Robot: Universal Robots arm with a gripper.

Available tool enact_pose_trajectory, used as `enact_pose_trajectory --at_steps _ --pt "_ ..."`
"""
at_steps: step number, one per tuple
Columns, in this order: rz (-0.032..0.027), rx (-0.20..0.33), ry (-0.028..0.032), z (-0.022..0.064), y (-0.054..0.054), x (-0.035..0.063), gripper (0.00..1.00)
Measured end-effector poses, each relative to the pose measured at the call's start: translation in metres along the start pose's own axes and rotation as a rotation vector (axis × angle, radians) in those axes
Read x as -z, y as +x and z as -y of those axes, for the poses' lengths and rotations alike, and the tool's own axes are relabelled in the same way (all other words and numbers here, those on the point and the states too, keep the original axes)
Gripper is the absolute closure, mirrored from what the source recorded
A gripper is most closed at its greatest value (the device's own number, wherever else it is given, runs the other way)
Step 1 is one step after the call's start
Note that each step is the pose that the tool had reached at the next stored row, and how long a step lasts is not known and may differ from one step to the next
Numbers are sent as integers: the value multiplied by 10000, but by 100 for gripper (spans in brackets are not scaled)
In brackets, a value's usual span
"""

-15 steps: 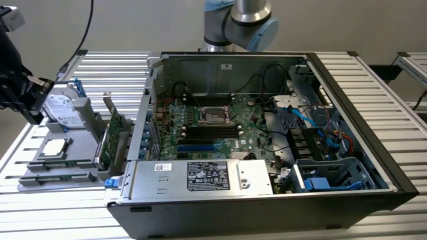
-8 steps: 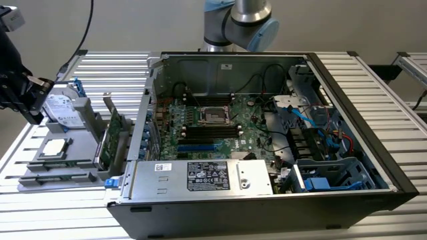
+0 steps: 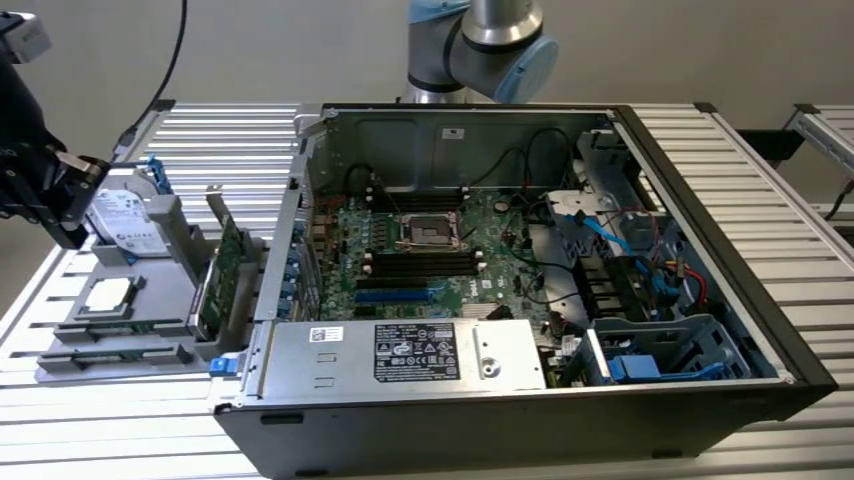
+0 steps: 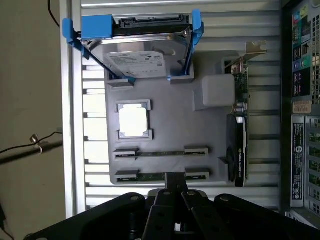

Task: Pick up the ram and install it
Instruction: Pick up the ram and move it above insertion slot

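Nearest the lens, the gripper (image 4: 176, 181) hung with its fingertips pressed together, high above the grey parts tray (image 4: 165, 110). Two ram sticks (image 4: 160, 154) sat in parallel slots along the edge farthest from the hard drive in its blue caddy, the outer one well below the gripper's tip, with the square processor (image 4: 133, 120) between them and the drive. Along the tray edge nearest the open computer case (image 3: 400, 150), the graphics card (image 4: 239, 145) stood on its side.
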State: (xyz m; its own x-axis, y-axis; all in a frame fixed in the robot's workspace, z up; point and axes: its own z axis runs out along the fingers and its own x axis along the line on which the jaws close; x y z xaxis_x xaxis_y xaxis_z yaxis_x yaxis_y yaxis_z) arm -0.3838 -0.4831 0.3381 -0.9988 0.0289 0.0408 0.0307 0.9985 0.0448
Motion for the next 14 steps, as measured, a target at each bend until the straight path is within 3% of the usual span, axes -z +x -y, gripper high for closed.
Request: enact_pose_trajectory --at_steps 2,14 --pt "-8 151 6 1 1 -2 89" --pt "-104 2320 94 2 0 -18 89"
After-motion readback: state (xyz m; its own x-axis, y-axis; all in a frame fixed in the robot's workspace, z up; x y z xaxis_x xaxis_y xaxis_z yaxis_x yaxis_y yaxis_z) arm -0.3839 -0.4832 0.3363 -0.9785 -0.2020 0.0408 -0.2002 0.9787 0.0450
